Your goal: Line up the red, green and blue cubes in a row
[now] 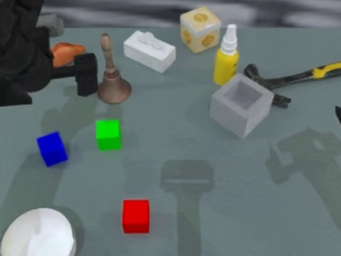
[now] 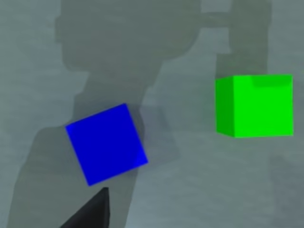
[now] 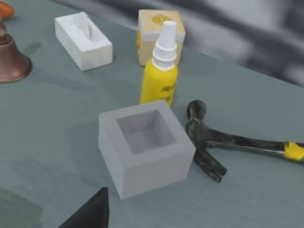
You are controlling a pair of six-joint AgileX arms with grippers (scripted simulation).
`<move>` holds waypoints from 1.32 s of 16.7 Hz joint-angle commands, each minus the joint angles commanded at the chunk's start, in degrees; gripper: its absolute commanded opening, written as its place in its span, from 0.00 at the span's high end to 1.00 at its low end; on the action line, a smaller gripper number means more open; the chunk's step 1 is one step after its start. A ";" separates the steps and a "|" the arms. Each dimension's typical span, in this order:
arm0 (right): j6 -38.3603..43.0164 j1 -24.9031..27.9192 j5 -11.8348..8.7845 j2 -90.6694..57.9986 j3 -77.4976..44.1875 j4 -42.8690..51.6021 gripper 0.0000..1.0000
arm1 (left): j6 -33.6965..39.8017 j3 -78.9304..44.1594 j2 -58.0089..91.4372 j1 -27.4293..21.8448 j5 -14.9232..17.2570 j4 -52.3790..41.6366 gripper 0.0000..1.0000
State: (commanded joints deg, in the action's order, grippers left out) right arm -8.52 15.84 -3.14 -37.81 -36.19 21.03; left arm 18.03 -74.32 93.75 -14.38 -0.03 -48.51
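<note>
Left arm (image 1: 24, 53) upper left of frame, fingers' state unclear. Right gripper barely visible at right edge. Blue cube (image 1: 52, 149) left, green cube (image 1: 108, 134) beside it, apart. Red cube (image 1: 136, 216) lower centre.

Bell (image 1: 113, 88), tissue box (image 1: 149, 50), spray bottle (image 1: 226, 58), hammer (image 1: 298, 74), grey box (image 1: 241, 104).

A grey-green table (image 1: 213, 176) carries soft shadows; beyond it, blurred grey backdrop.
</note>
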 joint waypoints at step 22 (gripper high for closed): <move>8.52 -15.27 3.14 37.81 36.19 -21.03 0.00 | 6.94 -24.24 37.52 -5.24 0.26 -8.49 0.00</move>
State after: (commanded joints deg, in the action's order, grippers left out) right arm 0.00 0.57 0.00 0.00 0.00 0.00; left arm 24.97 -98.55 131.27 -19.61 0.23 -57.01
